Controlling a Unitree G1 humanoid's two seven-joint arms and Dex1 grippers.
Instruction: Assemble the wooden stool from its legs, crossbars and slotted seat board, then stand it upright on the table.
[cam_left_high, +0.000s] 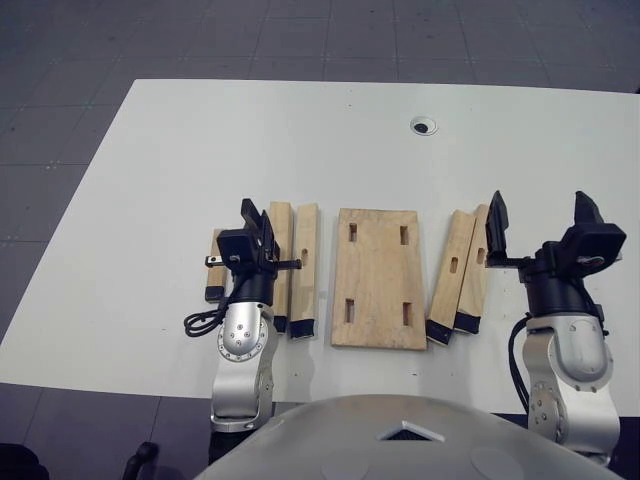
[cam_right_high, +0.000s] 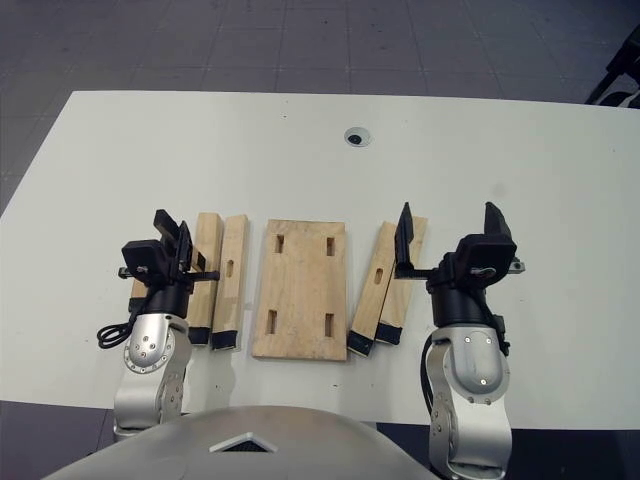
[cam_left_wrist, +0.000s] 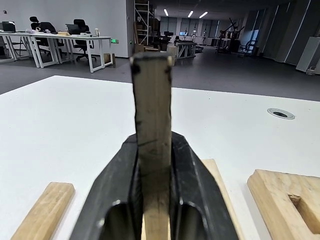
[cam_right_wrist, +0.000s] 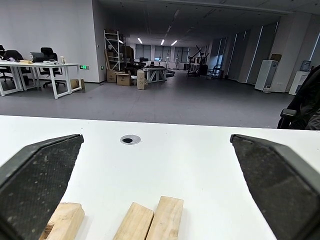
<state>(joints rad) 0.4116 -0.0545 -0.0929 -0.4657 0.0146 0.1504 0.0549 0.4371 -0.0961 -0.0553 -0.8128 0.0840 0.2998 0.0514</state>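
Left gripper (cam_left_high: 258, 230) clenched on a thin pale wooden slat (cam_left_wrist: 151, 115), likely a crossbar, held edge-up, probably for slotting. Black-tipped slotted wooden leg (cam_left_high: 306, 265) just beside it. Flat rectangular slotted wooden seat board (cam_left_high: 377, 277) lies centre on the white table (cam_left_high: 180, 160). Right gripper (cam_left_high: 541, 222) spread wide, empty, beside the right pair of wooden legs (cam_left_high: 452, 272).

My white desk (cam_left_high: 150, 200) has a round cable grommet (cam_left_high: 423, 125) set into it near the far edge. Beyond that edge lies grey tiled floor (cam_left_high: 100, 40). Farther back in the room stand white office tables (cam_left_wrist: 60, 42) with black chairs, a tall shelving rack (cam_right_wrist: 114, 50) and ceiling strip lights (cam_right_wrist: 155, 41). A dark chair (cam_right_wrist: 300, 110) sits off the desk's right edge.
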